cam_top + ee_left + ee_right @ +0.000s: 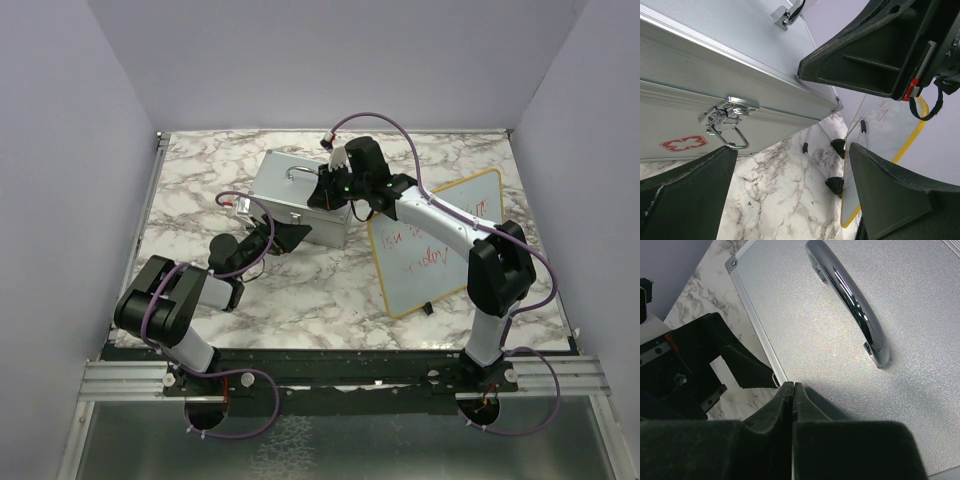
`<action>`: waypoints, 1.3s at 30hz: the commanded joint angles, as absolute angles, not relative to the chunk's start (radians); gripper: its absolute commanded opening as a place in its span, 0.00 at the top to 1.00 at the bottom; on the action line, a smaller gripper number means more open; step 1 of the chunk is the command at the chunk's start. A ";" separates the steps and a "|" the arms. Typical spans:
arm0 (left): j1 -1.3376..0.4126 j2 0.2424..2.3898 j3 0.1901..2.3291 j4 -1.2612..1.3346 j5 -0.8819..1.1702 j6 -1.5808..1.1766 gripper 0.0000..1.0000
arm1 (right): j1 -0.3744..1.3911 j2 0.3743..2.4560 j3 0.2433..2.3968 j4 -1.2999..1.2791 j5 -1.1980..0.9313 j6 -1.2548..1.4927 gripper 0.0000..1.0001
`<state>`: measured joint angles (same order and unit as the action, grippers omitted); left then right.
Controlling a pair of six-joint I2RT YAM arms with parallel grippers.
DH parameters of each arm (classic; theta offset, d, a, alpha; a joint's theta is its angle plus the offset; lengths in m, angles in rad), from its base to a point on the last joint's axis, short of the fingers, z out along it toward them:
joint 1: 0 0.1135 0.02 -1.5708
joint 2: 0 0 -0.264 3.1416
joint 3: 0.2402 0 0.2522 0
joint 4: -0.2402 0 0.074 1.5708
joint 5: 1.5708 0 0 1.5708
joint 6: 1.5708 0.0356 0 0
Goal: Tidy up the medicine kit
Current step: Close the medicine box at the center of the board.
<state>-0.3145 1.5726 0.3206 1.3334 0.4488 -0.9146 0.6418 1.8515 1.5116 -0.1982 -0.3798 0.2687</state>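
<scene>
The left arm [180, 300] is folded low and the left gripper [292, 238] is held with jaws spread wide. The right arm [450, 225] is stretched forward and leftward, and the right gripper [793, 386] is pointed downward, fingers pressed together.

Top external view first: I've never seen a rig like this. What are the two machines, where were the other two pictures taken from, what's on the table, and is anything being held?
Those are two robot arms bolted at the table's near edge, filmed from a fixed camera above and behind them. The other two pictures come from a small camera on each wrist, looking along that arm's own fingers. On the marble table stand a grey metal medicine kit with its lid down and a whiteboard with red writing. The left claw is wide open, facing the kit's front latch, and holds nothing. The right claw is shut and empty, its tip down at the lid near the chrome handle.
</scene>
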 commanded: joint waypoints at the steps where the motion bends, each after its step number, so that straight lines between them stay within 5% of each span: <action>1: -0.320 1.591 0.347 1.388 0.412 -0.942 0.07 | 0.646 1.835 1.500 -0.167 -0.391 0.273 0.95; 39: -0.332 1.582 0.385 1.339 0.331 -0.961 0.16 | 0.646 1.836 1.483 -0.165 -0.385 0.273 0.95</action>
